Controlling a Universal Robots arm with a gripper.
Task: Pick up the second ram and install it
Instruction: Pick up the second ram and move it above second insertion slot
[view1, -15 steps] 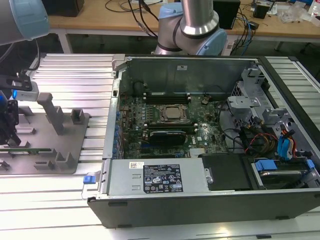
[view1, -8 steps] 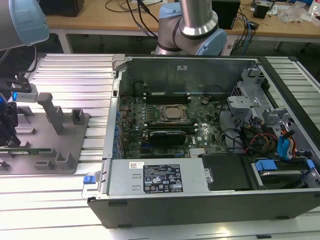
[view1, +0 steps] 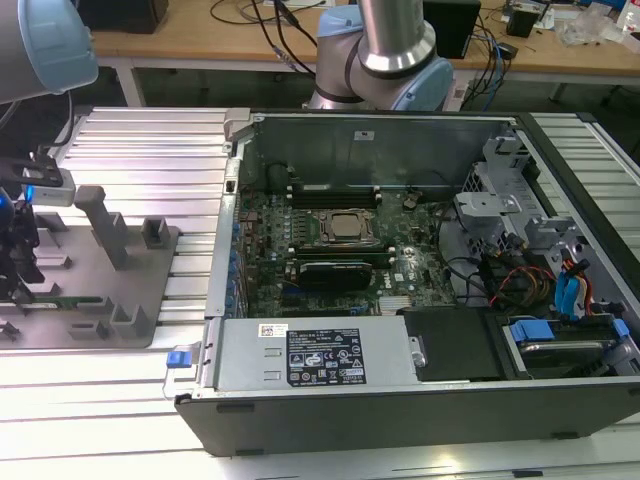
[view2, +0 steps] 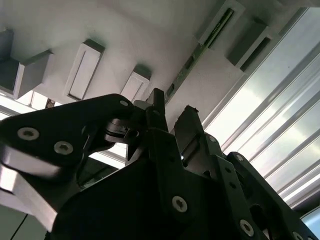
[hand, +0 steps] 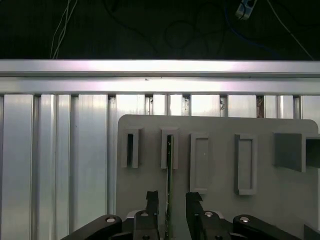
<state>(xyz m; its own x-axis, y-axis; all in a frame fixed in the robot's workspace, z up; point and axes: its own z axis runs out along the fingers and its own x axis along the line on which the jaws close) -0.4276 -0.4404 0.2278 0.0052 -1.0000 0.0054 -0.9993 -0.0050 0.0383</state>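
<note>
The tool (hand: 170, 196) hangs low over the grey holder plate (hand: 280, 200) on the slatted aluminium worktop (hand: 50, 165). Its fingers (hand: 152, 200) are apart, one on each side of the second ram (hand: 169, 155). In the first wrist view the green stick stands on edge in a slot of the plate, with a visible gap to each finger. The open computer case (view1: 400, 400) sits well apart, toward the exterior view's right.
</note>
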